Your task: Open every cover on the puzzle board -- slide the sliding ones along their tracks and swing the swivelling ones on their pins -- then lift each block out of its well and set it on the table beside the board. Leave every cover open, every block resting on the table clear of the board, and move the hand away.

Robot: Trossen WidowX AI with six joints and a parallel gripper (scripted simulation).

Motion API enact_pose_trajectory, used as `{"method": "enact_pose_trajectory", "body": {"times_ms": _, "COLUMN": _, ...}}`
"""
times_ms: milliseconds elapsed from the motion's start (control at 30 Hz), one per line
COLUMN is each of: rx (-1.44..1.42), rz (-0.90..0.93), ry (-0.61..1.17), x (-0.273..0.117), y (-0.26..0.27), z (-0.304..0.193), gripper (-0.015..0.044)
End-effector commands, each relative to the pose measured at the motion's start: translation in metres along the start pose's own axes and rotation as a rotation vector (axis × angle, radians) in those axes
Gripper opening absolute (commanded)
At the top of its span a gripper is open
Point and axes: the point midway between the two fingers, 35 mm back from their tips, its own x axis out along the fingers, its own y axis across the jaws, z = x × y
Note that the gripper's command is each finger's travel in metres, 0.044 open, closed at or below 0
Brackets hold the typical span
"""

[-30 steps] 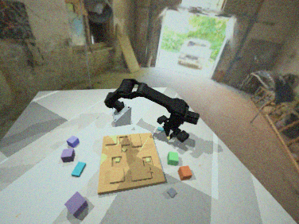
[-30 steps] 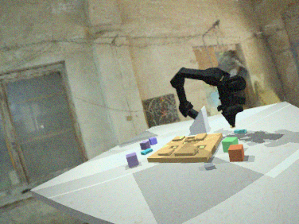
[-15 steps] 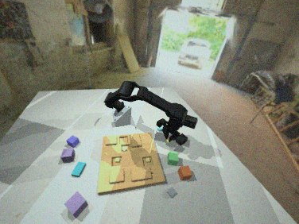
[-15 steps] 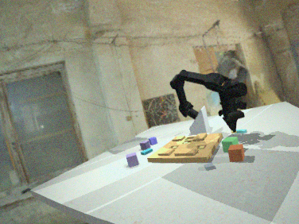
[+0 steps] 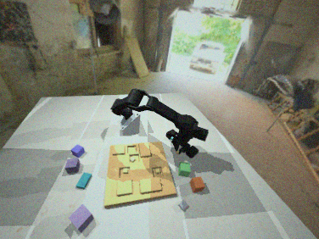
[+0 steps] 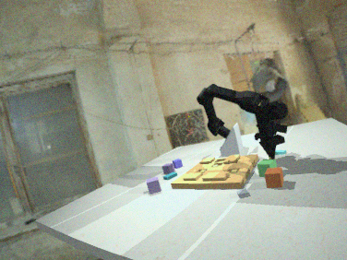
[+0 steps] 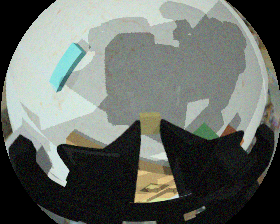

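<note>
My gripper [image 5: 176,151] [image 6: 273,158] [image 7: 149,123] is shut on a small yellow block [image 7: 150,123], low over the table beside the board's right edge, behind the green block. The tan puzzle board [image 5: 140,175] [image 6: 185,185] shows several raised covers, such as a front left cover [image 5: 125,187], a front right cover [image 5: 150,185] and a back right cover [image 5: 145,149]. Square well openings show beside the covers; their insides are too blurred to tell. A green block [image 5: 185,169] [image 6: 267,168] [image 7: 205,132] and an orange block [image 5: 198,184] [image 6: 274,178] stand right of the board.
Left of the board lie a large purple block [image 5: 81,217], a darker purple block [image 5: 72,165], a blue-violet block [image 5: 77,151] and a teal block [image 5: 84,180]. A small grey block [image 5: 183,205] [image 6: 244,193] lies front right. A cyan block [image 6: 281,152] [image 7: 67,67] lies beyond the gripper.
</note>
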Motion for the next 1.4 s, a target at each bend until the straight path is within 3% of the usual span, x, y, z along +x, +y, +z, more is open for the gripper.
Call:
{"method": "enact_pose_trajectory", "body": {"times_ms": 0, "rx": -0.008, "rz": 0.009, "ry": 0.007, "x": 0.011, "y": 0.003, "z": -0.001, "gripper": 0.0080}}
{"method": "enact_pose_trajectory", "body": {"times_ms": 400, "rx": -0.008, "rz": 0.009, "ry": 0.009, "x": 0.021, "y": 0.005, "z": -0.001, "gripper": 0.0080}}
{"method": "enact_pose_trajectory", "body": {"times_ms": 867, "rx": -0.001, "rz": 0.005, "ry": 0.003, "x": 0.016, "y": 0.003, "z": -0.001, "gripper": 0.0440}}
{"method": "enact_pose_trajectory", "body": {"times_ms": 1367, "rx": -0.006, "rz": 0.007, "ry": 0.003, "x": -0.031, "y": 0.002, "z": 0.000, "gripper": 0.0440}}
